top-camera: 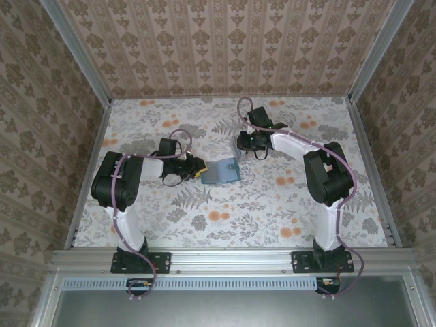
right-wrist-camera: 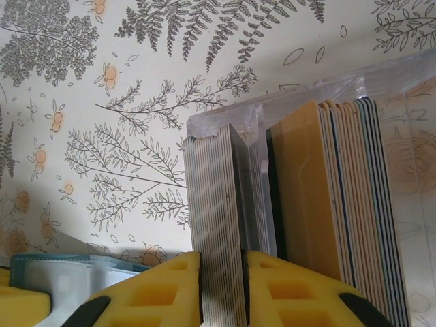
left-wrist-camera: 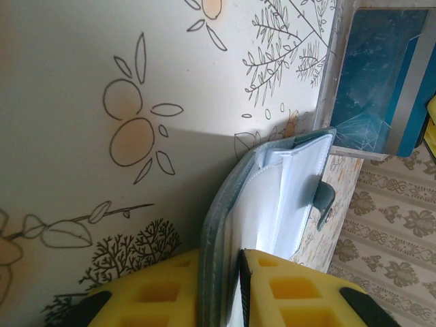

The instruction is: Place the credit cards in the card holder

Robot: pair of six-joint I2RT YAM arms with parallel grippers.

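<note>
The teal card holder lies open mid-table, its pale inside pockets facing up. My left gripper is shut on the holder's teal cover edge, holding it from the left. The credit cards stand on edge in a row inside a clear plastic box: a grey bunch, a yellow-orange one and darker ones further right. My right gripper is shut on the grey bunch, one yellow pad against each side of it. It hangs just beyond the holder.
The clear box with blue cards sits just past the holder's far edge. A corner of the holder shows low on the left under my right wrist. Patterned walls enclose the floral tabletop on three sides.
</note>
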